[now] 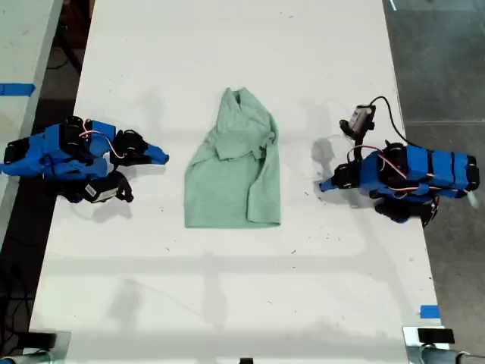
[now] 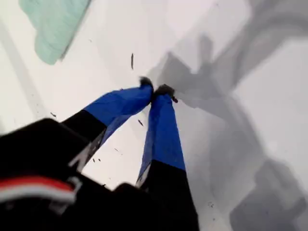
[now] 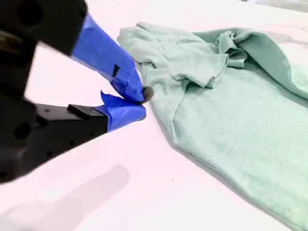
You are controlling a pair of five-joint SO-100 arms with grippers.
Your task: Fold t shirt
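No legible text, labels or numbers anywhere, though wrist views somewhat blurred.

My first arm (image 1: pixel 417 171) lies stretched out low at the exterior view's right, reaching toward the middle of that view. My first gripper (image 1: pixel 322 184) (image 2: pixel 156 90) has its blue jaws drawn together, with the dark tips touching and nothing between them.

My second arm (image 1: pixel 61 148) lies low at the exterior view's left and points toward the middle from the other side. My second gripper (image 1: pixel 163 158) (image 3: pixel 142 103) also has its jaws closed to a point, and it grips nothing.
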